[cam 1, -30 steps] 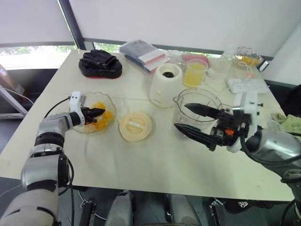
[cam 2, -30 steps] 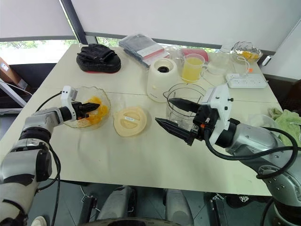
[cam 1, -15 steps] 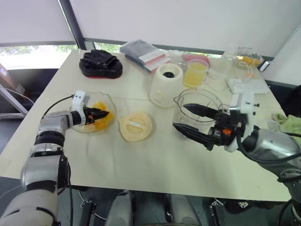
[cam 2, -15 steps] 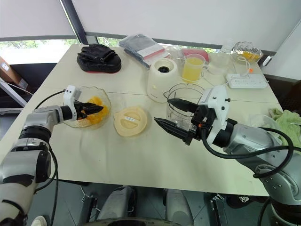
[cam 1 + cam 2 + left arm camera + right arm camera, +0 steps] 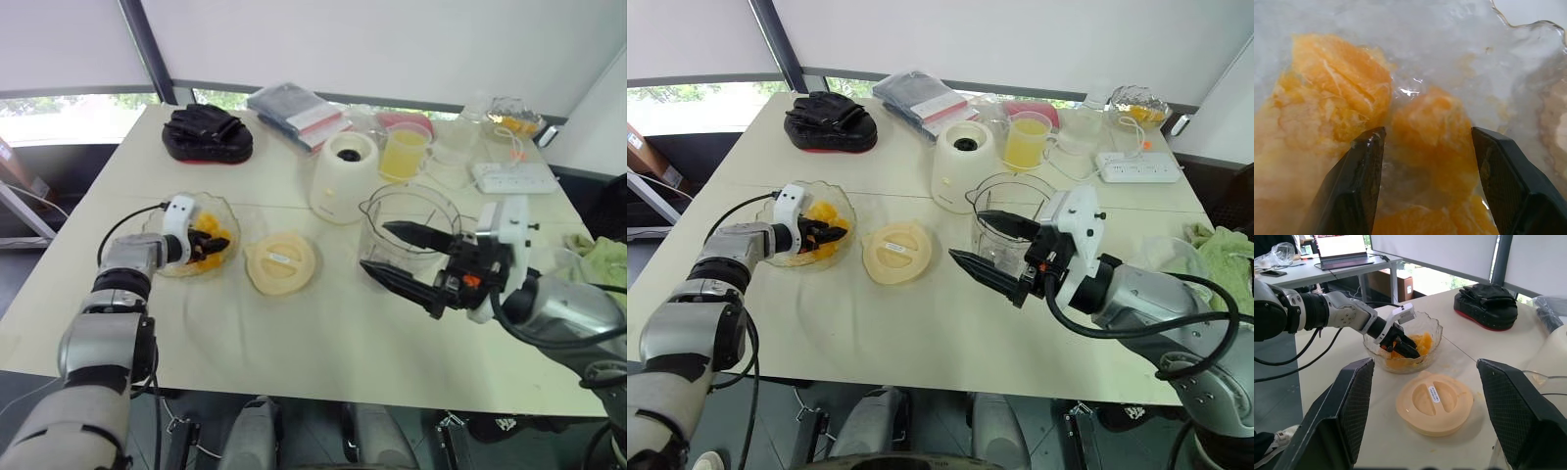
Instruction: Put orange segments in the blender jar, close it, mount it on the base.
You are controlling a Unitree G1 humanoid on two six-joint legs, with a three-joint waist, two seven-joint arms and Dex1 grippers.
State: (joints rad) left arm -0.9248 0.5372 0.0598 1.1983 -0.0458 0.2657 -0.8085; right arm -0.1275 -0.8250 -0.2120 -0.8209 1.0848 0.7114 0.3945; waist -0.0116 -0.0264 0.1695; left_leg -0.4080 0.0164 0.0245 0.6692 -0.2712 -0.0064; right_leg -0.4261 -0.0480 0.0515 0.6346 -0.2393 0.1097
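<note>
Table (image 5: 294, 343) sitting pale under window blinds. Blender jar (image 5: 407, 235) standing upright, mouth up. Left gripper (image 5: 1425, 161) straddling orange segments (image 5: 1435, 132) unclenched; right gripper (image 5: 397, 257) hovering spread.

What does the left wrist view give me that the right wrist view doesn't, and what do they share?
Left wrist alone: one orange segment sits between the left gripper's open fingers, not yet pinched.

Right wrist alone: the lid lying on the table beside the bowl, the black pad behind it, and the right gripper's own fingers spread wide, holding nothing.

Both: the glass bowl of segments, with the left gripper down in it.
</note>
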